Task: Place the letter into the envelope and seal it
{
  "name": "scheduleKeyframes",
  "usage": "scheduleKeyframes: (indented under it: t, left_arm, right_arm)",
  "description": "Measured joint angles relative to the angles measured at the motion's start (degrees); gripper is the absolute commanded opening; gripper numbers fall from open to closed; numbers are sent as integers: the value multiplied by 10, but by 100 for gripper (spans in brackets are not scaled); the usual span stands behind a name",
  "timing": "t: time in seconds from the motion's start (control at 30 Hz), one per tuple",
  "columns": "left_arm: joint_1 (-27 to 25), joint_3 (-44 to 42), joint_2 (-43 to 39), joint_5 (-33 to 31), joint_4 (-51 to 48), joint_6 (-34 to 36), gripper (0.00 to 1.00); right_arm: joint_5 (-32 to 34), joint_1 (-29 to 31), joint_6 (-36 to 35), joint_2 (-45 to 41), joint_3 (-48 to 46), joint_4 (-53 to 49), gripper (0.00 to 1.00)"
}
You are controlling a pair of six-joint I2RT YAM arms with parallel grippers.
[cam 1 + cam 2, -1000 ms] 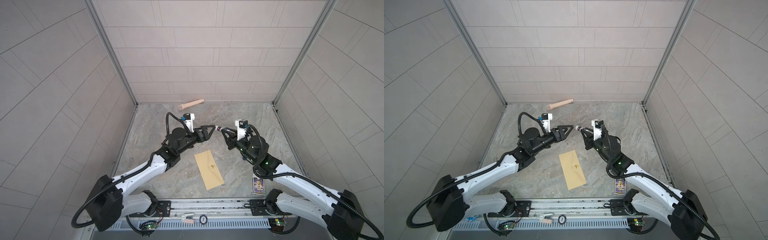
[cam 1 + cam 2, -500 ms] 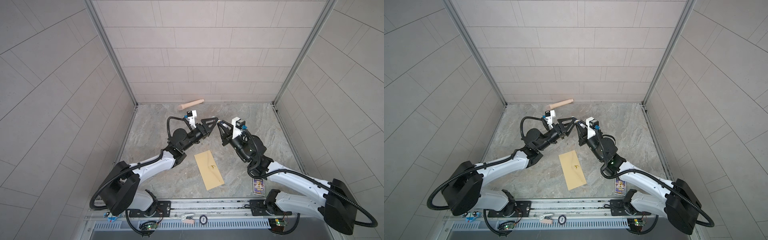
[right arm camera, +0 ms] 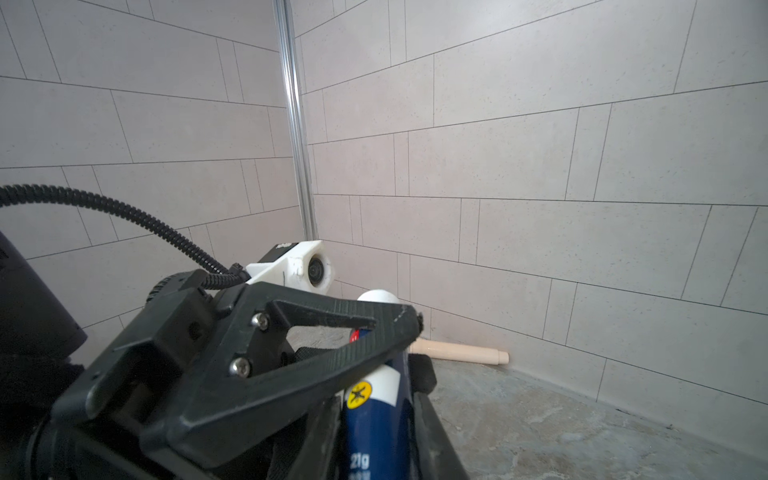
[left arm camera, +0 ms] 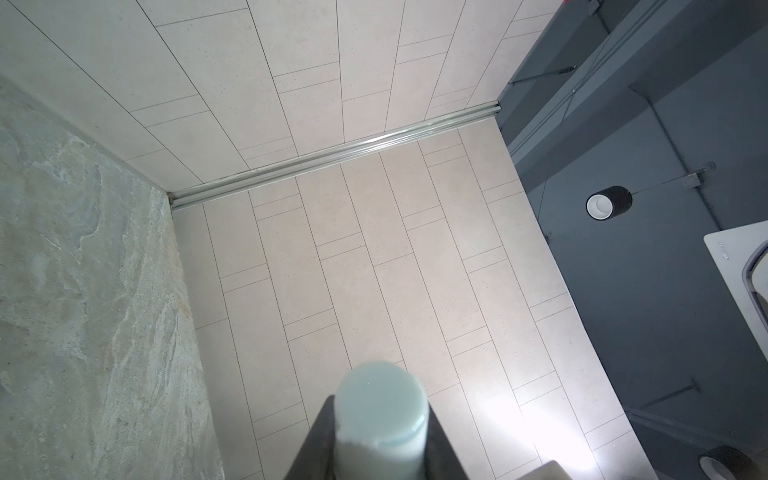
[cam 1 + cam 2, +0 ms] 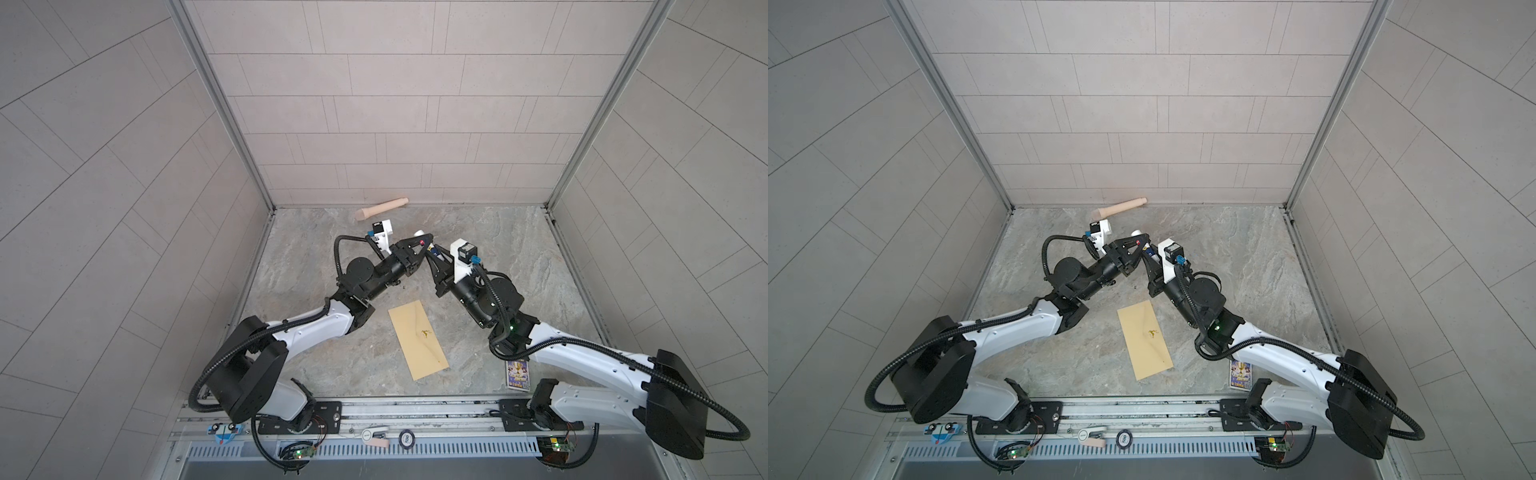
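The envelope (image 5: 417,334) lies flat within pale tiled walls (image 5: 395,124), near the front of a grey stone-look tabletop (image 5: 519,249); its contents cannot be seen. Behind it, the right gripper (image 5: 433,254) clamps a blue glue stick (image 3: 378,419) while the left gripper (image 5: 424,242) pinches it just below its white cap (image 4: 380,415).

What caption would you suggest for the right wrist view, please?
Right tool holds a blue glue stick while left tool grips it just below its white cap, wooden dowel behind.
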Motion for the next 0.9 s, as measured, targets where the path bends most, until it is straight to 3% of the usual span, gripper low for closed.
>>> scheduleKeyframes:
  t: [0.07, 0.1, 0.13, 0.17, 0.27, 0.37, 0.53, 0.63, 0.77, 0.9]
  left_arm:
    - [1, 0, 0, 0, -6, 2, 1]
    - [3, 0, 0, 2, -9, 2, 0]
    - [6, 0, 0, 4, -12, 3, 0]
    - [11, 0, 0, 9, -16, 6, 0]
    - [34, 0, -10, 28, -19, 23, 0]
    - [59, 0, -22, 60, -33, 54, 0]
    - [80, 9, -20, 135, -76, 89, 0]
    - [83, 10, -20, 166, -87, 101, 0]
    - [83, 10, -26, 188, -94, 111, 0]
    - [83, 10, -35, 194, -87, 110, 0]
  right_arm:
    - [0, 1, 0, 1, 2, -10, 1]
    - [0, 2, 3, 1, 7, -22, 16]
    - [0, 2, 11, 1, 18, -45, 40]
    - [-1, 0, 30, 0, 37, -88, 53]
    - [-55, -22, 96, 0, 123, -263, 67]
    - [-139, -43, 176, -27, 159, -338, 75]
    - [-338, -114, 323, -75, 135, -335, 76]
    - [-419, -157, 405, -68, 106, -295, 76]
    - [-480, -174, 463, -52, 72, -272, 76]
    - [-513, -182, 495, -35, 61, -230, 67]
